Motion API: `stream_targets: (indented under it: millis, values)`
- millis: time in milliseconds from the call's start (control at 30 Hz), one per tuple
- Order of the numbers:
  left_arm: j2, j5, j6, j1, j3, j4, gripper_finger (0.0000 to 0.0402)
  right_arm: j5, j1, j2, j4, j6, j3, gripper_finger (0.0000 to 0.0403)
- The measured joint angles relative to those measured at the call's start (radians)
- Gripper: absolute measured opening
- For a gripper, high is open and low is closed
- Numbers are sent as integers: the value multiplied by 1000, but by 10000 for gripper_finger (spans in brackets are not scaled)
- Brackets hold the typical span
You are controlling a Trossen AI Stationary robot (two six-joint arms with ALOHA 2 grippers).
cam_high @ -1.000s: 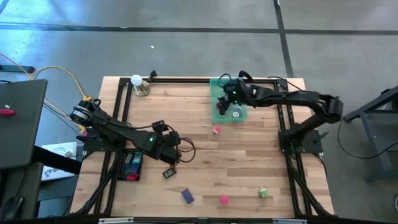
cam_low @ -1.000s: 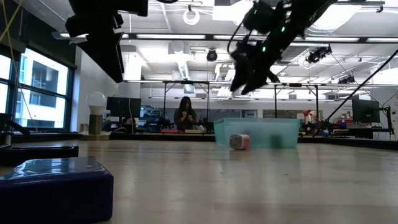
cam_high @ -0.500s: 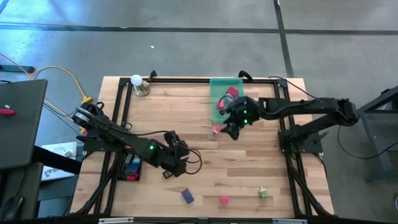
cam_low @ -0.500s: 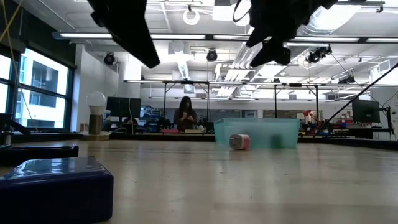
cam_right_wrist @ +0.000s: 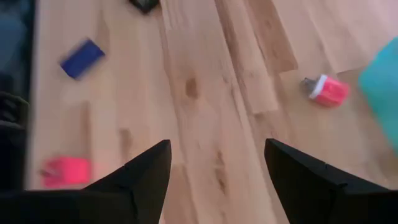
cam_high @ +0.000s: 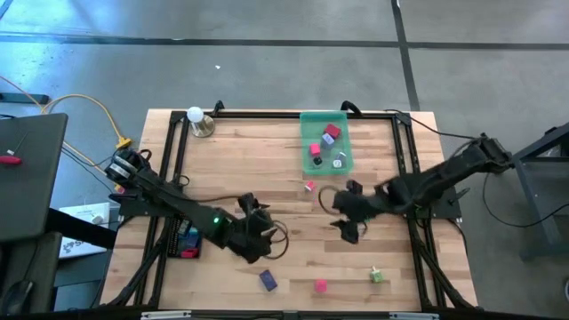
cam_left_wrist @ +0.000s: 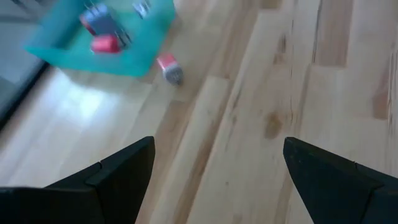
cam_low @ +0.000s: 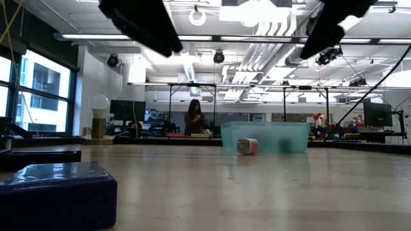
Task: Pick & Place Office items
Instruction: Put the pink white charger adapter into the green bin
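small pink block [cam_high: 308, 186] lies loose beside the translucent green tray [cam_high: 308, 133]; the right pincer [cam_high: 347, 228], fingers apart and empty, should centre over it before closing.

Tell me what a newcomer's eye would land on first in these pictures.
Probably the translucent green tray at the table's far edge, with a few small items inside, and a pink piece lying just outside it. Next, the two dark arms over mid-table: the left gripper open above bare wood near a purple block, and the right gripper open and empty below the tray.
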Motion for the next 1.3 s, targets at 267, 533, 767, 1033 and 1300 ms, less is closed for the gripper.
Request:
stream_targets:
  millis: [267,533,767,1033,1300]
  values:
    - [45,-190,113,-85,0,47,347,215,173,38,-66,15,0,247]
    - [77,-173,139,-64,-3,72,347,234,224,118,-36,34,0,247]
    - [75,-175,128,-56,-41,80,347,306,209,261,-30,24,0,247]
    - [74,-171,-6,-63,-125,78,347,243,127,364,94,-215,0,247]
    - [74,-144,-53,-75,-132,98,347,213,-10,372,112,-423,0,247]
